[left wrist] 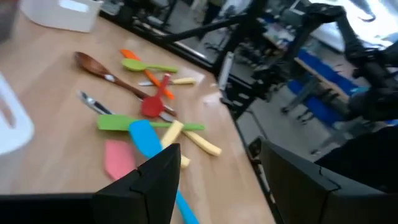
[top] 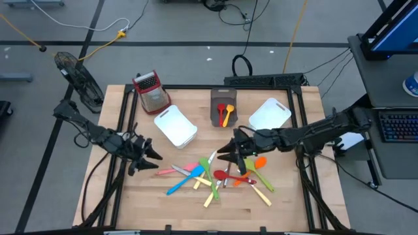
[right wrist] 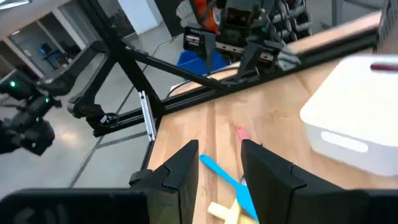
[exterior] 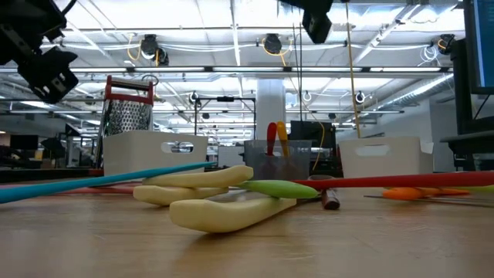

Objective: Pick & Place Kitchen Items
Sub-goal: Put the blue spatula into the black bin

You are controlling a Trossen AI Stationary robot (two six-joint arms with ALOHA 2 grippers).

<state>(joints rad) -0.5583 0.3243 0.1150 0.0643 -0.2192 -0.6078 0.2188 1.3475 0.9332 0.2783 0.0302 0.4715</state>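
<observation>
High view showed my right gripper [top: 228,155] open and empty above the kitchen items [top: 219,175], piled near the table's [top: 157,209] front edge. My left gripper [top: 151,156] waited open beside them. Next I needed to go down and grab one.

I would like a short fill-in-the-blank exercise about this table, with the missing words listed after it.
1. The grey bin holds a red utensil and an ____ one.
2. The box grater has a ____ top.
3. Beside the grey bin stand ____ white bins.
4. The left gripper and right gripper both hold ____.

Missing words: orange; red; two; nothing
</observation>
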